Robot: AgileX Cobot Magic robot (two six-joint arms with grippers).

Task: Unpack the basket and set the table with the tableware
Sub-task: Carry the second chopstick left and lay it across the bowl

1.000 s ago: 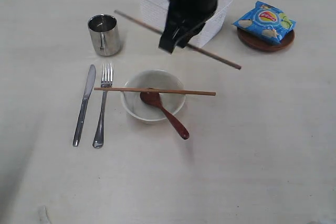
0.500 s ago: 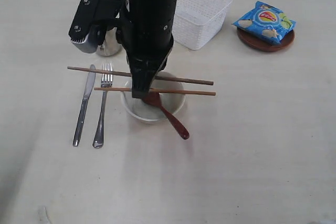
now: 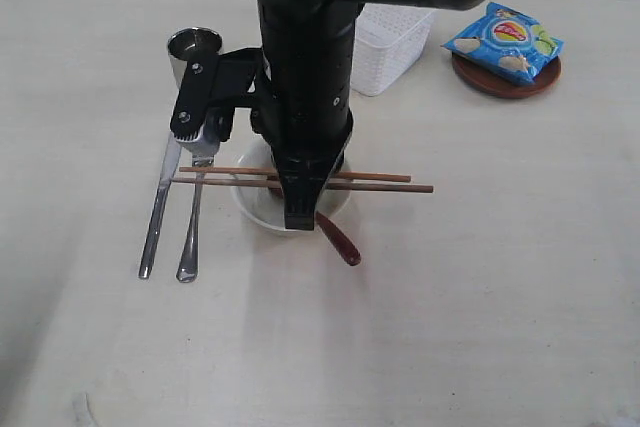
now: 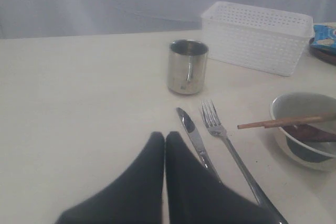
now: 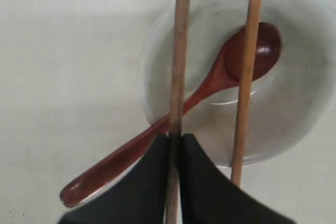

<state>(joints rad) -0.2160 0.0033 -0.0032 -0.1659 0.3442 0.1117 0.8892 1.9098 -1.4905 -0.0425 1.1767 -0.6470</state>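
My right gripper (image 3: 300,212) reaches across the middle and hangs over the pale bowl (image 3: 250,209). It is shut on a wooden chopstick (image 3: 390,187), held level just above the bowl's rim. A second chopstick (image 3: 375,176) lies across the bowl beside it, roughly parallel. The wrist view shows the held chopstick (image 5: 180,51) between the fingers and the red-brown spoon (image 5: 210,87) resting in the bowl (image 5: 157,40). Left of the bowl lie the knife (image 3: 158,209) and fork (image 3: 190,227), and the steel cup (image 3: 193,45) stands behind them. My left gripper (image 4: 165,138) is shut and empty, high above the table.
The white basket (image 3: 390,39) stands at the back, partly behind the right arm. A blue chips bag (image 3: 503,40) lies on a small brown plate (image 3: 505,85) at the back right. The arm's camera bracket (image 3: 205,99) hangs over the fork's head.
The right gripper has carried the chopstick from beside the basket down toward the front, turning it level over the bowl beside the first chopstick.
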